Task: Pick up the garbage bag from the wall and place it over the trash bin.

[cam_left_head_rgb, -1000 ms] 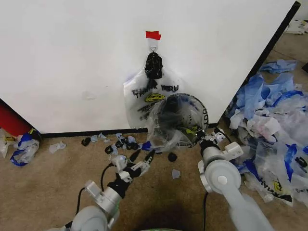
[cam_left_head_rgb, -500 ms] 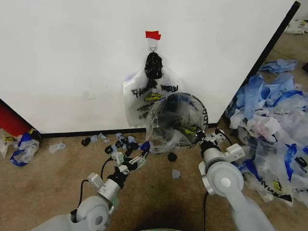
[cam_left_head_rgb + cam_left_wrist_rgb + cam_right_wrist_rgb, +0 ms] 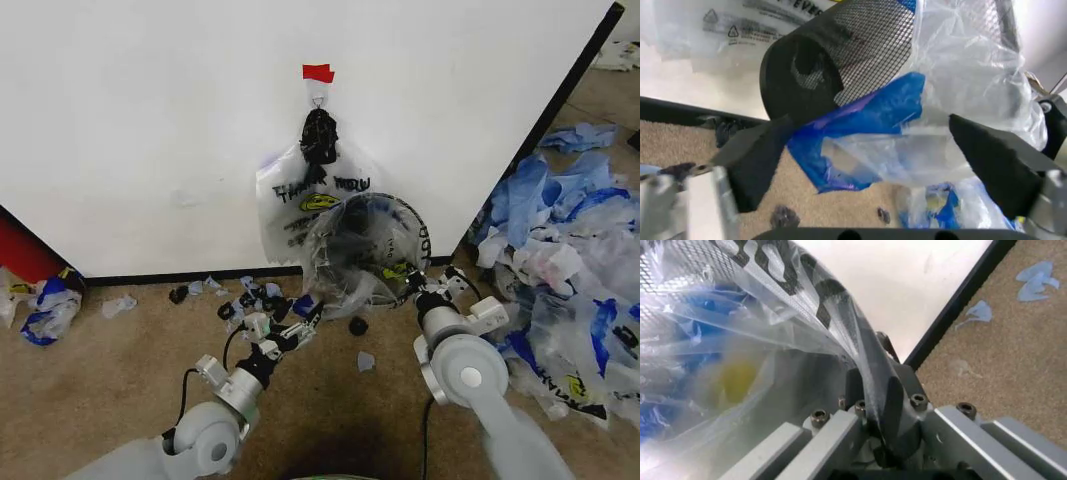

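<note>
A garbage bag [image 3: 312, 200] with "THANK YOU" lettering hangs from the hook under the red tape [image 3: 318, 72] on the white wall [image 3: 150, 120]. In front of it the black mesh trash bin [image 3: 372, 245] leans tilted, wrapped in another see-through bag [image 3: 953, 100] with blue film [image 3: 860, 120]. My right gripper [image 3: 418, 285] is shut on the edge of that see-through bag. Low at the bin's left side, my left gripper [image 3: 290, 325] is open. Its dark fingers [image 3: 753, 160] straddle the blue and clear film without touching it.
A big heap of blue and clear plastic bags [image 3: 570, 260] covers the floor to the right, past the wall's black edge strip [image 3: 570, 85]. Small scraps [image 3: 240, 295] lie along the wall's foot. A red object [image 3: 25, 250] and a crumpled bag [image 3: 45, 305] sit far left.
My left arm has reached forward, bringing its open gripper closer to the film at the bin's lower left. The right gripper and the bin have stayed put.
</note>
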